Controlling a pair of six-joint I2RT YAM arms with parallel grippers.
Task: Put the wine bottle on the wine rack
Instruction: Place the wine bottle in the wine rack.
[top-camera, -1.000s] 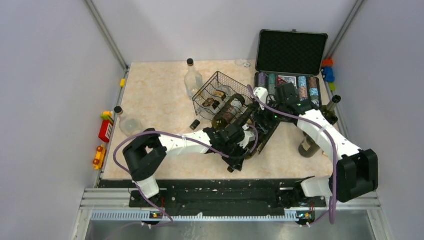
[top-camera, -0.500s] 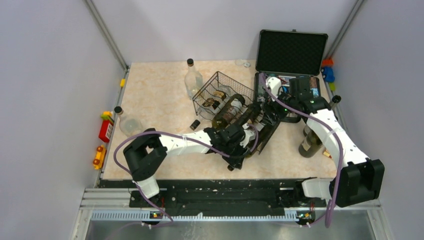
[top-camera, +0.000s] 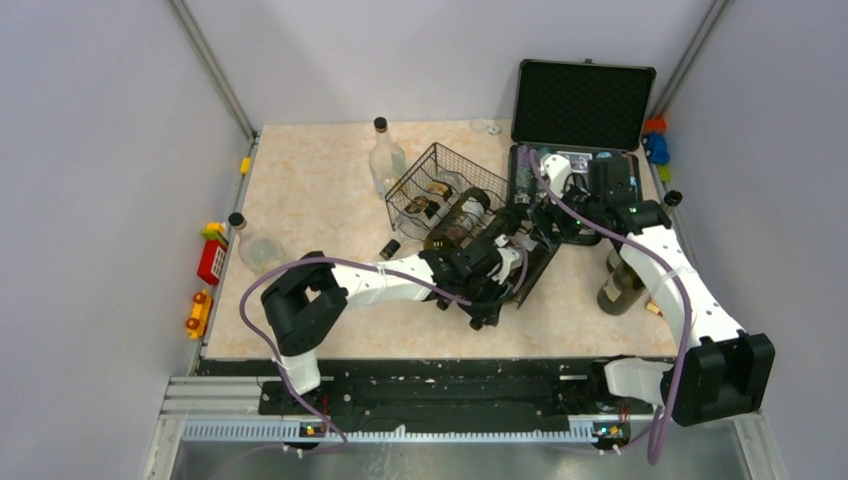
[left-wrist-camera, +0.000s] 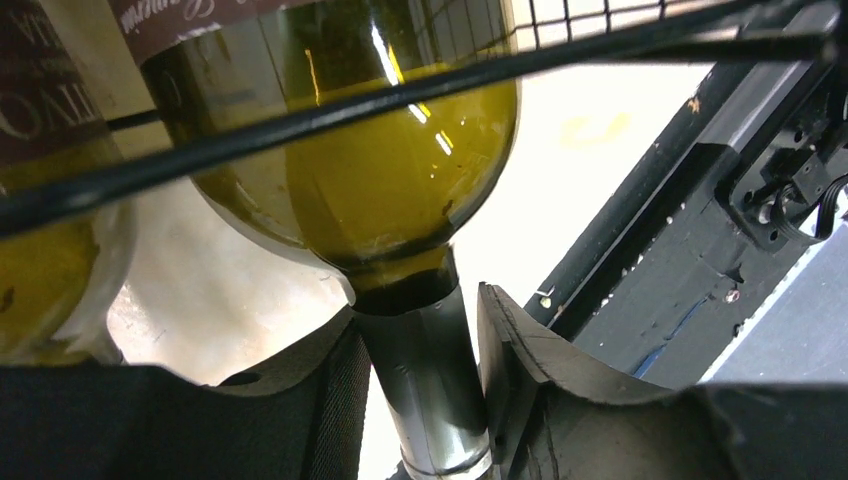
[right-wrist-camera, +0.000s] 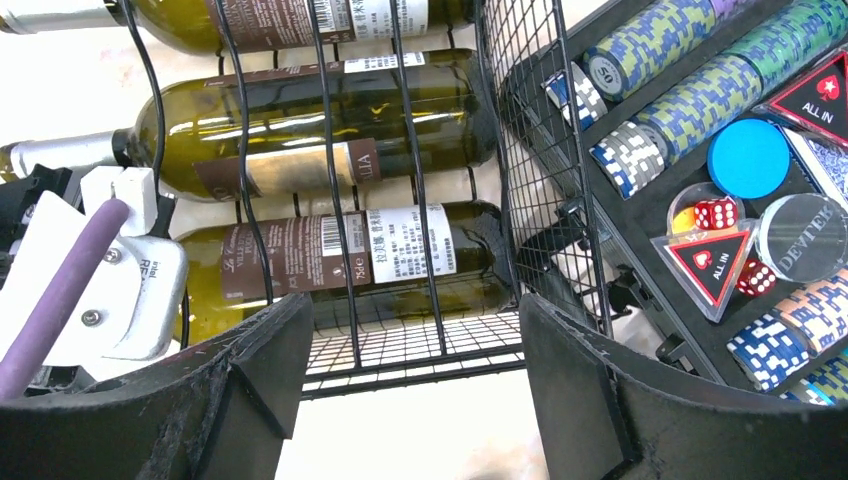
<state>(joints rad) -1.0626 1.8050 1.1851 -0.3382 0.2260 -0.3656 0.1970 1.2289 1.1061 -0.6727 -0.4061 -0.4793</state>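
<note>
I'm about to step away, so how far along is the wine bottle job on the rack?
Almost there. Done: the wine bottle looks laid in the wine rack beside another bottle. In hand: left gripper clamps its neck; right gripper hangs open nearby. Left: let go. Two dark bottles stand on the table.

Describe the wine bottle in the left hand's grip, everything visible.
The wine bottle is glossy olive-green glass with a rounded shoulder, the edge of a dark brown label and a dark foil sleeve on its neck. The left hand is shut on that neck, one black finger on each side. Black wires of the wine rack cross its shoulder. A second labelled bottle lies close beside it. Its base shows in the right wrist view.
</note>
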